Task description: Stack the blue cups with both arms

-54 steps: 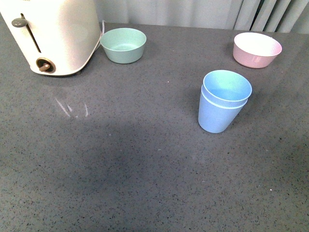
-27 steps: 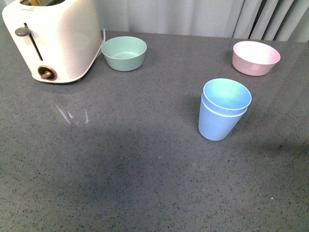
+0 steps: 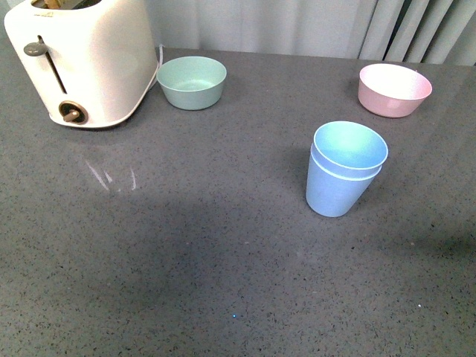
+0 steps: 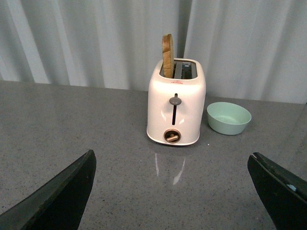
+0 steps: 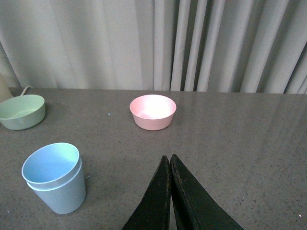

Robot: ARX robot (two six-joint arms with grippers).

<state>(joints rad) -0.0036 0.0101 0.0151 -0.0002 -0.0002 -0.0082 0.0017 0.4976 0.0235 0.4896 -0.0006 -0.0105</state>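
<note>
Two light blue cups (image 3: 343, 171) stand nested, one inside the other, upright on the grey table, right of centre in the front view. The same stack of blue cups (image 5: 55, 178) shows in the right wrist view, well apart from my right gripper (image 5: 169, 157), whose fingers are shut together with nothing between them. My left gripper (image 4: 173, 160) is open wide, empty, its two black fingers (image 4: 62, 194) at the picture's edges, facing the toaster. Neither arm shows in the front view.
A white toaster (image 3: 82, 63) with a slice of bread (image 4: 167, 55) stands at the back left. A mint green bowl (image 3: 192, 82) sits next to it. A pink bowl (image 3: 393, 89) sits at the back right. Curtains hang behind the table's far edge.
The front view shifted slightly downward over the first half second, bringing more of the toaster's top into view. The nested cups have not moved.
</note>
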